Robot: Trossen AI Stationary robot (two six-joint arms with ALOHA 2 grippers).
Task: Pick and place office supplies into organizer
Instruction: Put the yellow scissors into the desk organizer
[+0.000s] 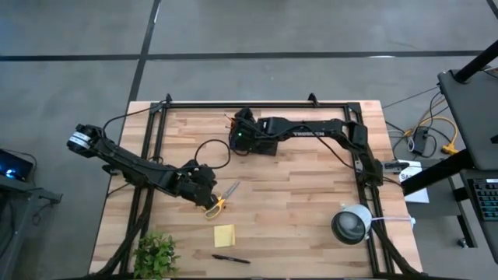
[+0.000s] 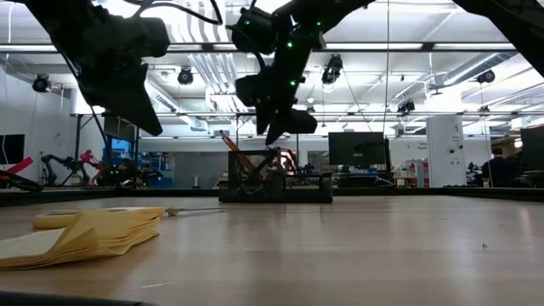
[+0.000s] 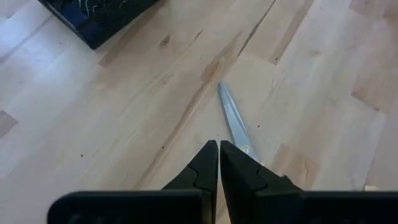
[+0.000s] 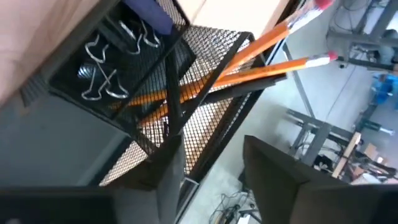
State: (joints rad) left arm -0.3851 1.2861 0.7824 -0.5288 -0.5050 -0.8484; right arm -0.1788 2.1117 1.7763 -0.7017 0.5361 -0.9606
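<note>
The right gripper [image 1: 240,124] hangs just above the organizer [image 1: 250,144], a dark mesh box at the far middle of the table [image 1: 311,194]; its fingers [image 4: 273,180] stand apart with nothing between them. In the right wrist view two orange pencils [image 4: 261,65] lean out of the organizer's taller compartment, and black binder clips [image 4: 102,78] with silver wire handles lie in the shallow one beside it. Nearer the front than the organizer and to its left, the left gripper [image 1: 208,194] is closed tight, fingertips pressed together and holding nothing, directly over the yellow-handled scissors [image 1: 222,199], whose blade [image 3: 233,118] points out past the fingertips towards the organizer. Further from the organizer, towards the front edge, lie the yellow sticky-note pad [image 1: 224,236] and, beyond it, a black pen [image 1: 230,258]. A green plant [image 1: 156,253] stands at the front left corner, and a round grey-white lamp [image 1: 352,224] sits well to the organizer's front right.
</note>
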